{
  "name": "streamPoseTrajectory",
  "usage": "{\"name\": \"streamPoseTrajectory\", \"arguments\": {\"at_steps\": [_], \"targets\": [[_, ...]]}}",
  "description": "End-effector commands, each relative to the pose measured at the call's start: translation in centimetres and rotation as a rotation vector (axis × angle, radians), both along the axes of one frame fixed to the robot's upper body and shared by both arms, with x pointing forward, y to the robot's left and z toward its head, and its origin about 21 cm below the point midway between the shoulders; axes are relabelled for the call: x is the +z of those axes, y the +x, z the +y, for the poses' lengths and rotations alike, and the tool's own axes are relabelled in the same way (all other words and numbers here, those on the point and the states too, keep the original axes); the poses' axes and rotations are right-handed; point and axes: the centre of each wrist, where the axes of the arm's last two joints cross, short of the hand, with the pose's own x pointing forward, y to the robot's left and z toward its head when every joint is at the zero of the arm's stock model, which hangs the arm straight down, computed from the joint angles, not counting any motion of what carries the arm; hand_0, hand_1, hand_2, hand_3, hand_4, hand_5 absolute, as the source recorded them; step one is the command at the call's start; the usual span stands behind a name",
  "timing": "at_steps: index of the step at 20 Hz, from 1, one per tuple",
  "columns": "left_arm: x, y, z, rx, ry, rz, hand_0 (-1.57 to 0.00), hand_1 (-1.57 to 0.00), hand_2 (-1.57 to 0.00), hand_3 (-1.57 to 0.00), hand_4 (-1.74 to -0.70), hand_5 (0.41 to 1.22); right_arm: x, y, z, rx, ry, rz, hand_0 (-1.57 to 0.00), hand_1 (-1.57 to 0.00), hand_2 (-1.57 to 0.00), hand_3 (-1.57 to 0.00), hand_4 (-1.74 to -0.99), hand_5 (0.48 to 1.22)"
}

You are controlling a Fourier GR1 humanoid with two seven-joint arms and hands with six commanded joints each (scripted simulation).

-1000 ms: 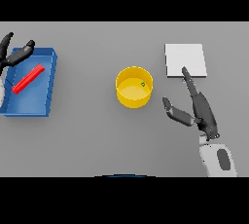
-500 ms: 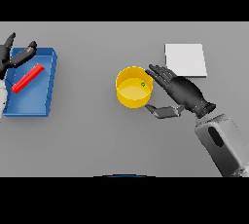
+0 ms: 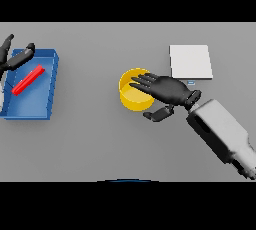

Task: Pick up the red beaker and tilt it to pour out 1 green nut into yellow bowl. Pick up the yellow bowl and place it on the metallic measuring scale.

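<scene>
your right hand reaches in from the lower right and sits over the right side of the yellow bowl. its fingers are spread and fairly straight, lying across the bowl's rim and partly over its hollow, while the thumb points left just outside the bowl's lower right wall. the hand is wide, not closed round the bowl; you cannot tell from this view whether the fingers actually touch the rim or hang just above it. whether a green nut lies inside the bowl is hidden by your fingers.

the bowl stands upright on the grey table, near the middle. the metallic measuring scale is a flat pale square up and to the right of the bowl, apart from it, with a small tab at its near edge. the bowl is not on the scale.

over on the far left you have a blue tray, and in it lies a red beaker, on its side and slanted, looking like a long red bar. your left hand shows at the tray's upper left corner, partly cut off by the edge of the view, fingers loose and spread, gripping nothing. it is just beside the red beaker's upper end but clear of it.
</scene>
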Motion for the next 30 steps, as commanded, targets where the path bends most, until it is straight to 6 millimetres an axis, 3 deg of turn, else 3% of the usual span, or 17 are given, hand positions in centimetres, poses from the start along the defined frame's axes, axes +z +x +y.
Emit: {"name": "streamPoseTrajectory", "arguments": {"at_steps": [1,8,9,13,17,18,19,20,23,26,30], "targets": [[-0.2,0.1,0.1,0.002,0.000,0.010,0.00,0.00,0.00,0.00,-0.81,0.695,0.1,0.4,0.4,0.018,-0.013,0.009,0.00,0.00,0.00,0.00,-1.155,0.646],[-0.2,0.4,0.3,0.000,0.015,0.006,0.00,0.00,0.00,0.00,-0.80,0.703,-0.4,1.6,3.1,0.080,-0.194,0.061,0.00,0.00,0.00,0.00,-1.174,0.674],[-0.4,0.2,0.5,-0.005,0.016,0.000,0.00,0.00,0.00,0.00,-0.80,0.706,-0.6,2.1,2.5,0.075,-0.207,0.070,0.00,0.00,0.00,0.00,-1.177,0.673],[-0.2,0.1,0.6,0.001,0.028,0.006,0.00,0.00,0.00,0.00,-0.79,0.708,-1.4,2.9,3.2,0.065,-0.252,0.092,0.00,0.00,0.00,-0.01,-1.188,0.693],[-0.4,0.2,0.4,-0.006,0.029,0.005,0.00,0.00,0.00,0.00,-0.79,0.712,-1.8,2.8,3.7,0.062,-0.248,0.093,-0.05,-0.06,-0.09,-0.13,-1.261,0.809],[-0.6,0.1,0.4,-0.008,0.021,0.003,0.00,0.00,0.00,0.00,-0.79,0.711,-1.9,2.6,3.5,0.076,-0.241,0.099,-0.19,-0.18,-0.19,-0.21,-1.309,0.891],[-0.3,0.1,0.7,-0.004,0.028,0.002,0.00,0.00,0.00,0.00,-0.79,0.710,-1.7,2.9,3.4,0.084,-0.240,0.094,-0.45,-0.41,-0.35,-0.32,-1.363,0.957],[-0.7,0.0,0.8,-0.005,0.026,0.002,0.00,0.00,0.00,0.00,-0.79,0.710,-1.8,2.8,3.5,0.080,-0.241,0.091,-0.68,-0.64,-0.59,-0.57,-1.435,1.010],[-0.5,0.2,0.3,-0.011,0.029,-0.005,0.00,0.00,0.00,0.00,-0.79,0.707,-1.5,2.5,3.7,0.095,-0.241,0.101,-1.11,-1.09,-1.07,-0.88,-1.578,1.113],[-0.4,0.3,0.5,-0.009,0.036,-0.001,0.00,0.00,0.00,0.00,-0.78,0.711,-1.1,2.8,3.1,0.094,-0.240,0.130,-1.34,-1.33,-1.25,-1.07,-1.658,1.166],[-0.3,0.2,0.7,-0.017,0.031,0.000,0.00,0.00,0.00,0.00,-0.79,0.707,-0.5,2.5,2.8,0.088,-0.243,0.140,-1.48,-1.47,-1.35,-1.19,-1.707,1.198]]}}
